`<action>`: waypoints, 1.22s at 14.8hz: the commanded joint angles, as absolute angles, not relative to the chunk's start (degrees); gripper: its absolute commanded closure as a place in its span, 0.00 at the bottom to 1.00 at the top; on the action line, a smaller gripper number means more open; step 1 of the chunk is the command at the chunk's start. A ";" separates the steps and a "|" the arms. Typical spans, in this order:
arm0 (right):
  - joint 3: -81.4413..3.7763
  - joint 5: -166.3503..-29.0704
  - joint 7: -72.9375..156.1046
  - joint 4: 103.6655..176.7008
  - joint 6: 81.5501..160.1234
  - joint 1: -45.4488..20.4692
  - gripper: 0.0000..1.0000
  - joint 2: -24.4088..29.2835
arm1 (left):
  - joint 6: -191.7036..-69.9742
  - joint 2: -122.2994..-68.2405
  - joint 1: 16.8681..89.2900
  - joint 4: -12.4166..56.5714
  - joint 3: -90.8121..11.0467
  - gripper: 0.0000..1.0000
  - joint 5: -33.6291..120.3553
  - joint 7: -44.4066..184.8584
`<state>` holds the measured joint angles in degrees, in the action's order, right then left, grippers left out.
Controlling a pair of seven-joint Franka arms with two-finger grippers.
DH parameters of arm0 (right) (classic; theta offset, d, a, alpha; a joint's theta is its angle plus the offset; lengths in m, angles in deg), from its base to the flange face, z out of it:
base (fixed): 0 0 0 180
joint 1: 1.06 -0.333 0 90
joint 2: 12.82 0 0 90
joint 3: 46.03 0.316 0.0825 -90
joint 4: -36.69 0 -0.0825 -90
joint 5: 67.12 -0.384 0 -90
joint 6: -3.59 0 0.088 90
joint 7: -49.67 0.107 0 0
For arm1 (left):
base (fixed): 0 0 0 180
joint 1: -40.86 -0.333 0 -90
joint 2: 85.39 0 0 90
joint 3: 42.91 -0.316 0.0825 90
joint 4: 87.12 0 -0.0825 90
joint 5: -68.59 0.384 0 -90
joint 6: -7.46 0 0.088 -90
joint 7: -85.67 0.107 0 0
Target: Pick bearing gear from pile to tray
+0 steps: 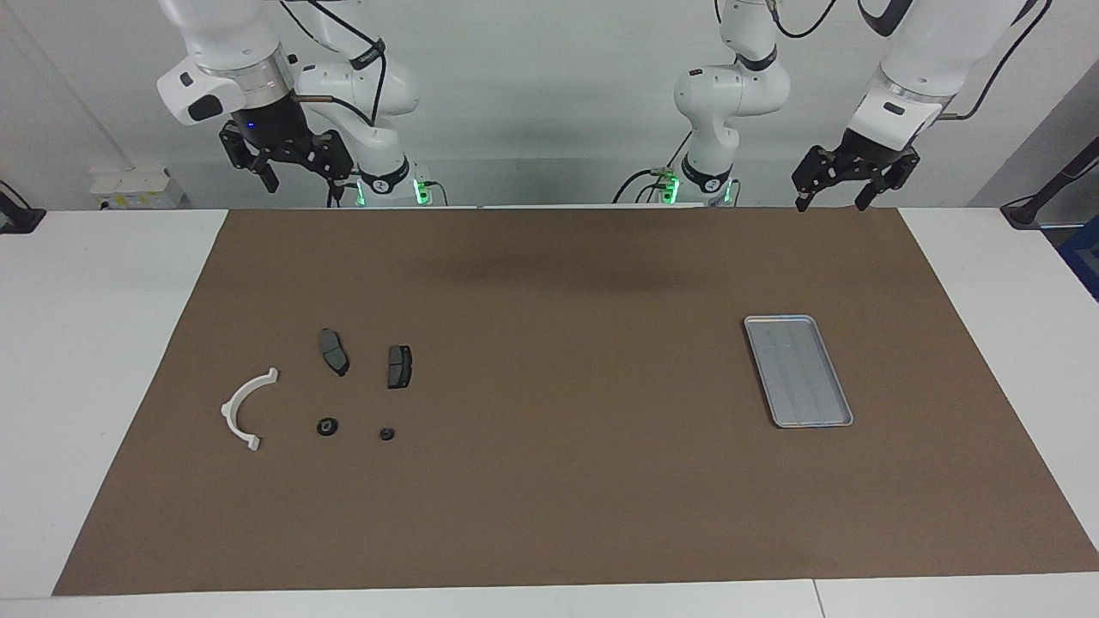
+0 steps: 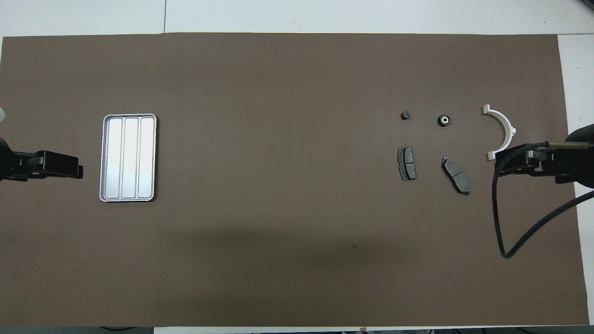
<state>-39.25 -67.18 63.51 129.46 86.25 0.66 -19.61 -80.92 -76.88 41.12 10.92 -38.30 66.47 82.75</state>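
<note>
The pile lies on the brown mat toward the right arm's end: a white curved arc point(image 1: 245, 408) point(image 2: 502, 130), two dark grey brake pads point(image 1: 334, 351) point(image 1: 399, 366) point(image 2: 407, 163) point(image 2: 455, 175), and two small black round pieces. The bigger round piece point(image 1: 327, 426) point(image 2: 444, 120) has a pale hub and the smaller one point(image 1: 387, 433) point(image 2: 405, 115) lies beside it. I cannot tell which is the bearing gear. The silver tray point(image 1: 840, 421) point(image 2: 106, 157) lies empty toward the left arm's end. My right gripper point(image 1: 305, 176) point(image 2: 500, 162) and left gripper point(image 1: 833, 204) point(image 2: 80, 171) hang open and empty, high over the mat's right and left ends.
The brown mat point(image 1: 549, 481) covers most of the white table. A black cable point(image 2: 501, 222) loops down from the right arm. Both round pieces lie farther from the robots than the brake pads.
</note>
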 commanded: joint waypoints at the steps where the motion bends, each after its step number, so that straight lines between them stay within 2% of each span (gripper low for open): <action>1: -38.74 -68.35 63.03 129.33 86.21 1.48 0.00 -20.02 | -81.05 -74.84 41.39 12.99 -38.78 0.00 65.60 82.77; 18: -39.26 -68.35 61.01 129.33 85.77 2.10 0.00 -21.52 | -81.05 -74.84 41.39 12.99 -38.78 0.00 65.60 82.77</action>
<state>-39.42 -67.18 63.11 129.10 86.25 0.84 -20.61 -80.92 -76.88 41.12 10.92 -38.30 66.47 82.75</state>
